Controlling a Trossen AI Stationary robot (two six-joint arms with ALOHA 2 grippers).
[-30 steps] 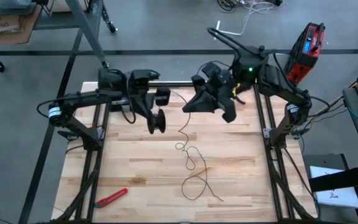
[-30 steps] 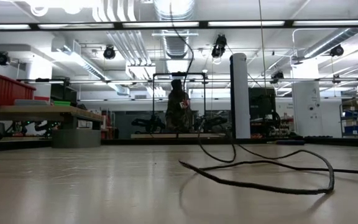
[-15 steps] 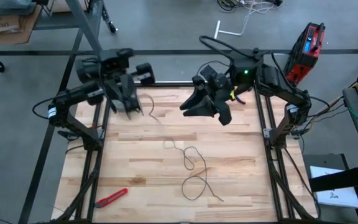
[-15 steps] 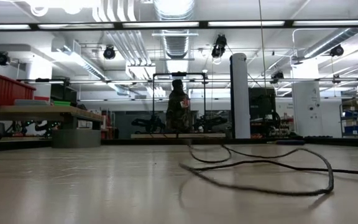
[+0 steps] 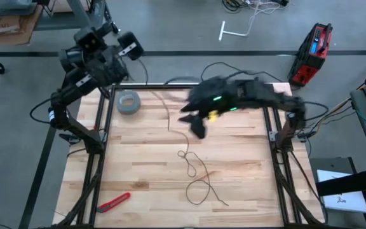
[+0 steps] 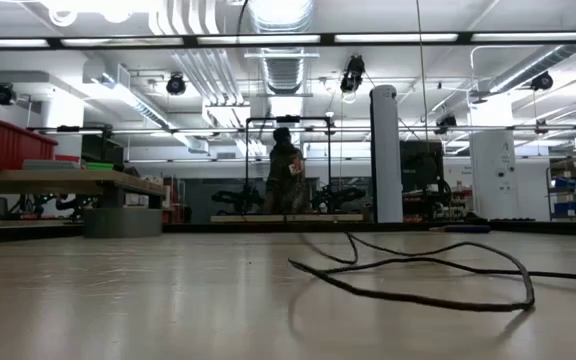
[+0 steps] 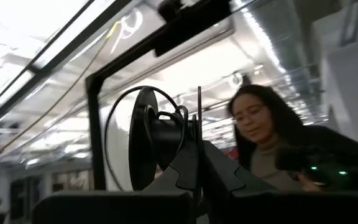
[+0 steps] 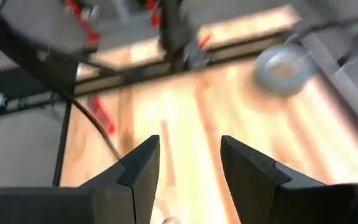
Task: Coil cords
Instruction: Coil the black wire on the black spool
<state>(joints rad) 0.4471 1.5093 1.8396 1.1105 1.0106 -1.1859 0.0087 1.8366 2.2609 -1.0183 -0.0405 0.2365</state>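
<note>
The light wooden slatted table (image 5: 246, 165) serves as the landmark. On it, near its far left corner, lies the grey ring-shaped tape roll (image 5: 128, 102). The very thin black cord (image 5: 192, 166) lies in loose loops on the table's middle and runs from there toward the far edge, right of the tape roll. The small red-handled tool (image 5: 114, 202) lies on the table at its near left corner, well apart from the cord's loops. The left gripper (image 7: 194, 163) sits beyond the table's far left corner, clamped on the small black round reel (image 7: 157, 140). The right gripper (image 8: 188, 158), fingers parted, hangs above the table's far middle, between the tape roll and the right edge.
</note>
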